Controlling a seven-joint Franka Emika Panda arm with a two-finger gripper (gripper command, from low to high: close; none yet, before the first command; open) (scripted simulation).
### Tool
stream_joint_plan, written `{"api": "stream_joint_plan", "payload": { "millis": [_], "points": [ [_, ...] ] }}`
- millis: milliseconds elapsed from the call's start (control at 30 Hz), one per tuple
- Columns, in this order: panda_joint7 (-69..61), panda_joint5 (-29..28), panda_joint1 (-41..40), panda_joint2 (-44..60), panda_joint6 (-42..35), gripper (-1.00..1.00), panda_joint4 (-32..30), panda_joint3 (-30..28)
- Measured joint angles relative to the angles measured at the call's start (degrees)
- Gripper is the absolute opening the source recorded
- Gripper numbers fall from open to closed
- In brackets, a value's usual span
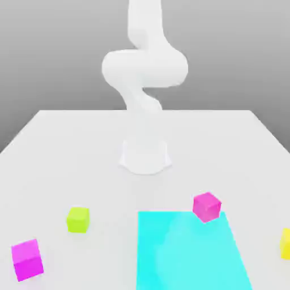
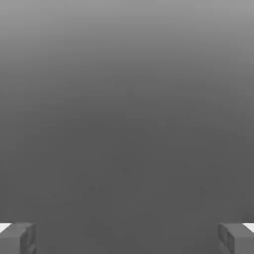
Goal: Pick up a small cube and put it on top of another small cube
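Several small cubes lie on the white table [image 1: 68, 147] in the exterior view. A magenta cube [image 1: 207, 206] sits at the far edge of a cyan patch [image 1: 190, 252]. A lime cube [image 1: 78, 219] rests toward the exterior view's left, and another magenta cube [image 1: 27, 259] lies nearer the front left corner. A yellow cube [image 1: 285, 243] shows at the right border. My gripper [image 2: 127, 238] is open in the hand view, its two grey fingertips [image 2: 17, 238] far apart with nothing between them, facing plain grey background.
The white arm's base [image 1: 145, 156] stands mid-table, and its links [image 1: 144, 68] rise up past the picture's upper border. The flat cyan patch covers the front middle of the table.
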Motion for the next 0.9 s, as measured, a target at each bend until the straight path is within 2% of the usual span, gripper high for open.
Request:
{"api": "stream_joint_plan", "payload": {
  "millis": [267, 467, 567, 667, 767, 867, 900],
  "points": [
    [-4.95, -4.74, -5.04, 16.52, 11.76, 0.0, -11.6, -5.65],
    [-10.9, -5.61, -8.01, 29.62, 21.13, 0.0, -20.57, -11.83],
    [-16.11, -2.99, -9.17, 36.36, 25.99, 0.0, -25.13, -14.56],
    [-23.08, 3.36, -11.11, 42.85, 30.65, 0.0, -28.37, -14.6],
    [-28.62, 10.51, -14.3, 49.21, 35.45, 0.0, -27.79, -9.73],
    [-31.7, 14.42, -19.69, 55.4, 40.39, 0.0, -26.56, -3.46],
    [-32.13, 14.87, -21.27, 57.3, 41.96, -1.0, -26.19, -1.81]
  ]
}}
